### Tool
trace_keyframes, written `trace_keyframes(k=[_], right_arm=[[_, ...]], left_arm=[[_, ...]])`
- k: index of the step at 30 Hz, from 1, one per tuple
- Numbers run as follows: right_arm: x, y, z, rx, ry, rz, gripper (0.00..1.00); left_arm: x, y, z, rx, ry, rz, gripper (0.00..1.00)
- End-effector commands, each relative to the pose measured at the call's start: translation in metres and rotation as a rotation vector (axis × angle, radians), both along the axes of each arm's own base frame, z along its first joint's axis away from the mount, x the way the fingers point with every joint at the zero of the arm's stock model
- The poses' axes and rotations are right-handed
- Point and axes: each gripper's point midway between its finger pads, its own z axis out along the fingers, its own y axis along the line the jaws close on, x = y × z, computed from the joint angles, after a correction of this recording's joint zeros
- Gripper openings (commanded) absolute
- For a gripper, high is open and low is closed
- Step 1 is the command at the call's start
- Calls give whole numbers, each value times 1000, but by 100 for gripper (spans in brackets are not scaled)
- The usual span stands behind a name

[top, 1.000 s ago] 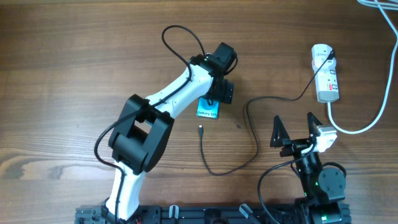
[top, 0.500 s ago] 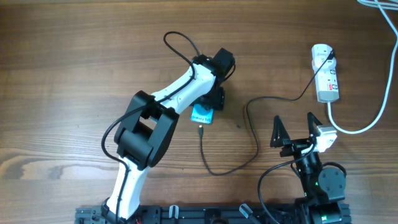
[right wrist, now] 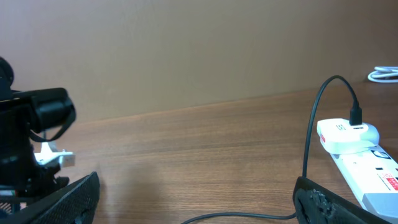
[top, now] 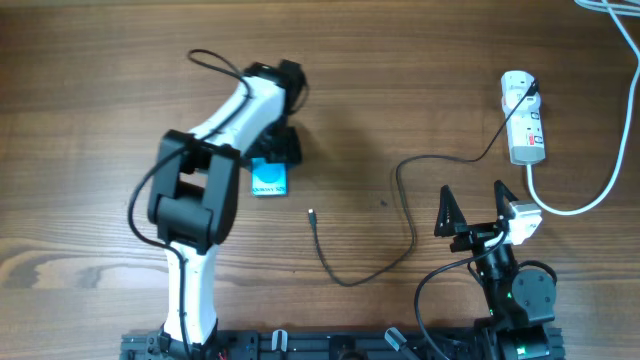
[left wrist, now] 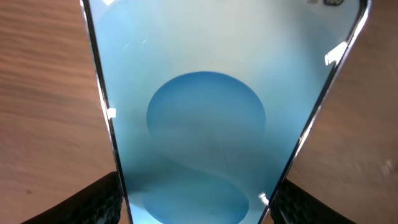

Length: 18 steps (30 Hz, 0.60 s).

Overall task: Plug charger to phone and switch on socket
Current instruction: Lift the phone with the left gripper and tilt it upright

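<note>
Teal-blue and glossy, the phone [left wrist: 205, 124] is a slim slab with metallic edges, pinched by its long sides in the left gripper [top: 277, 155], left of centre over the grained wooden desk [top: 100, 80]. Thin black charger [top: 398, 180] loops right to the white socket [top: 523, 120]. Right gripper [top: 473, 208] stands spread.

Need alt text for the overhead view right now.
The left hand grips the lit blue phone against the wooden table, left of centre. The black charger has its loose tip apart to the phone's right, its plug in the white socket at far right. The right hand sits open, bottom right.
</note>
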Motion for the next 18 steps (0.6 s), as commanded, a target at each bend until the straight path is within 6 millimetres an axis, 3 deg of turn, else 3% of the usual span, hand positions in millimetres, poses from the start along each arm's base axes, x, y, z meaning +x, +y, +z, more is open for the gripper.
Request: trace_keyframes(k=[1,5,6,7,8,13,16,18], right_arm=[[-1,3,2,-16,-14,17,100],[-1,3,2,-16,-14,17,100],[-1,3,2,-16,-14,17,100],[-1,3,2,-16,-14,17,100],[-1,3,2,-16,-14,17,100],[-1,3,2,-16,-14,17,100],[-1,3,2,-16,-14,17,100],[-1,3,2,-16,-14,17,99]], left_arm=[[9,32,-21,5,10,98,79],[16,26,-23,-105,6,72,82],[17,26,-24,-105,3,71,85],[18,26,-24,-106,-1,72,98],[19,25,-24,-108,-8,72,100],[27,18,-25,-143,-37,87,100],[22,9,-24,-177,-17,75,83],[21,3,-24,-180,-15,53,80]])
